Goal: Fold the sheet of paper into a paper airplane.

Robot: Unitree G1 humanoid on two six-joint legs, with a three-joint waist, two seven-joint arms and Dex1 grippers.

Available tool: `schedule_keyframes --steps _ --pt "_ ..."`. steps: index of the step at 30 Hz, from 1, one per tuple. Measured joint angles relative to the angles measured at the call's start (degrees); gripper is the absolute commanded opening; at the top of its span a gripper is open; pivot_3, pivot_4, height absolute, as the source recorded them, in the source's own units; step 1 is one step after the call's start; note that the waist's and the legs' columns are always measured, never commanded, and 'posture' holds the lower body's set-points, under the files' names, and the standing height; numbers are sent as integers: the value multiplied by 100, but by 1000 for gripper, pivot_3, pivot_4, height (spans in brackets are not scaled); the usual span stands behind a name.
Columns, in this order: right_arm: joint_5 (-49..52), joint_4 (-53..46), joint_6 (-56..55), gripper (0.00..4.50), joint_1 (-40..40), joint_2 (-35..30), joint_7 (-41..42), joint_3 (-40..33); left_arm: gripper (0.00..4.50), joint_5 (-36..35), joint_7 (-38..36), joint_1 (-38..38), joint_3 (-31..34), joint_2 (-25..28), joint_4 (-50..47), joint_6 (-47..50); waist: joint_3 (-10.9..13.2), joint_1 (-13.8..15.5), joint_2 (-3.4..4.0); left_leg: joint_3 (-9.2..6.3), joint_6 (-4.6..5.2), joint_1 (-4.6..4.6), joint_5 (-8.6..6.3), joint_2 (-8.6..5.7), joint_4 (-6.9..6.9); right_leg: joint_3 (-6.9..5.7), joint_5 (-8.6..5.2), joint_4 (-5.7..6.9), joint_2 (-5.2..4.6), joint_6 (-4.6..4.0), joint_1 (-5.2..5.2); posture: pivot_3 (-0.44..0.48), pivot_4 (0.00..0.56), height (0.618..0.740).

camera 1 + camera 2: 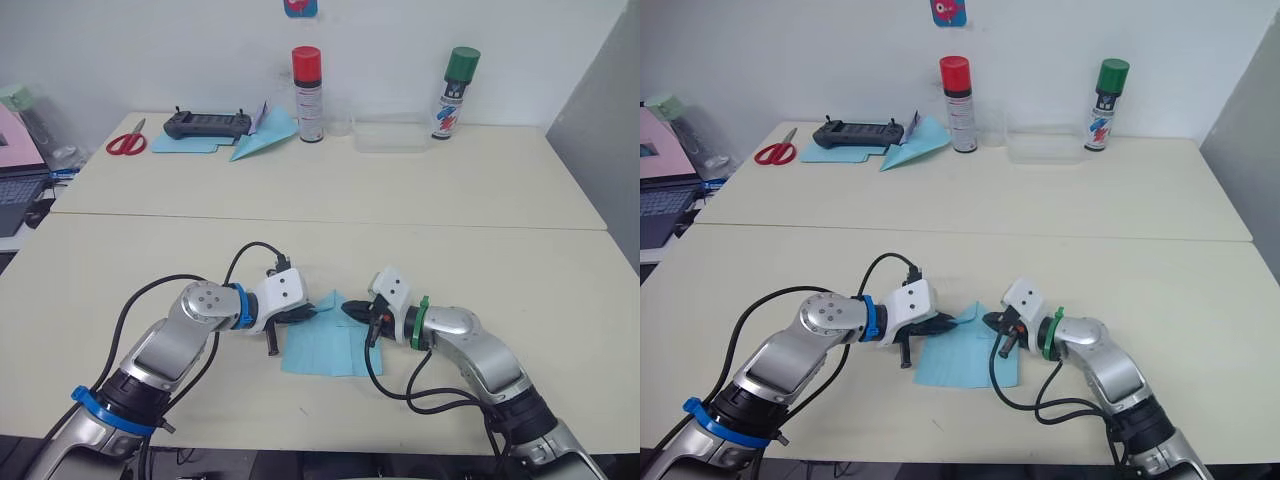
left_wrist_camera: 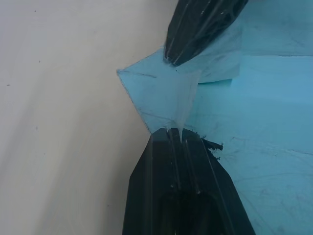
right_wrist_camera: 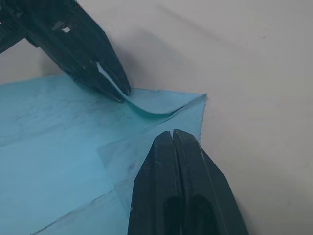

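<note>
The sheet of paper [image 1: 322, 350] is light blue, creased and roughly square, and lies flat on the near table between my two grippers. Its far corner is folded up into a small triangular flap [image 2: 156, 93]. My left gripper [image 1: 308, 315] is shut on the edge of that flap, holding it lifted and curled over the sheet. My right gripper [image 1: 352, 311] is shut with nothing between its fingers, and its tips [image 3: 171, 139] press down on the sheet right beside the flap's fold. The two grippers' tips nearly meet. The paper airplane is on the far table.
The far table holds a red-capped spray can [image 1: 308, 95], a green-capped can [image 1: 455, 92], a clear plastic box [image 1: 390, 135], a black controller [image 1: 207, 123], red scissors [image 1: 126, 143] and a blue paper dart [image 1: 265, 136] on a turquoise sheet [image 1: 185, 144]. A laptop [image 1: 15, 188] sits far left.
</note>
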Motion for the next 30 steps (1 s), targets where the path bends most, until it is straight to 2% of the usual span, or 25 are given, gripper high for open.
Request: schedule_keyframes --steps 4,9,18,23,26,28,30 --pt "141 121 118 0 -303 265 -77 -242 18 88 -82 -8 -9 0 4 -100 5 8 7 -2 0 -4 0 -1 -1 -2 0 0 0 0 -4 0 150 740" --pt "78 510 144 0 -516 510 -36 -56 18 199 -117 -39 -28 -5 40 -224 7 9 11 -3 0 -5 0 -1 -2 -3 0 0 0 1 -5 0 150 740" --pt "-166 590 118 0 -635 245 288 417 18 384 -121 -27 -53 -5 107 -527 7 9 14 -5 0 -1 0 -1 -1 -4 0 2 0 0 -2 0 150 740" --pt "-287 599 -4 0 -634 248 239 458 1267 193 -214 85 110 23 10 -381 7 -4 14 -4 0 -1 0 -1 -1 -3 0 2 0 0 -3 0 150 740" --pt "-301 607 -76 0 -621 247 243 476 2191 -425 -476 268 494 197 -361 237 8 -9 14 -6 1 -3 0 1 -2 -5 -1 3 1 0 -5 0 150 740" --pt "-350 602 -107 0 -602 246 245 476 2826 -1106 -609 289 1048 287 -603 920 8 -10 14 -9 1 -2 0 2 -2 -9 -1 3 2 0 -4 0 150 740" --pt "-374 597 -129 0 -582 245 254 480 2826 -1734 -640 282 1635 365 -737 1521 8 -12 14 -8 1 1 0 2 -1 -8 -1 3 2 0 -1 0 150 740"
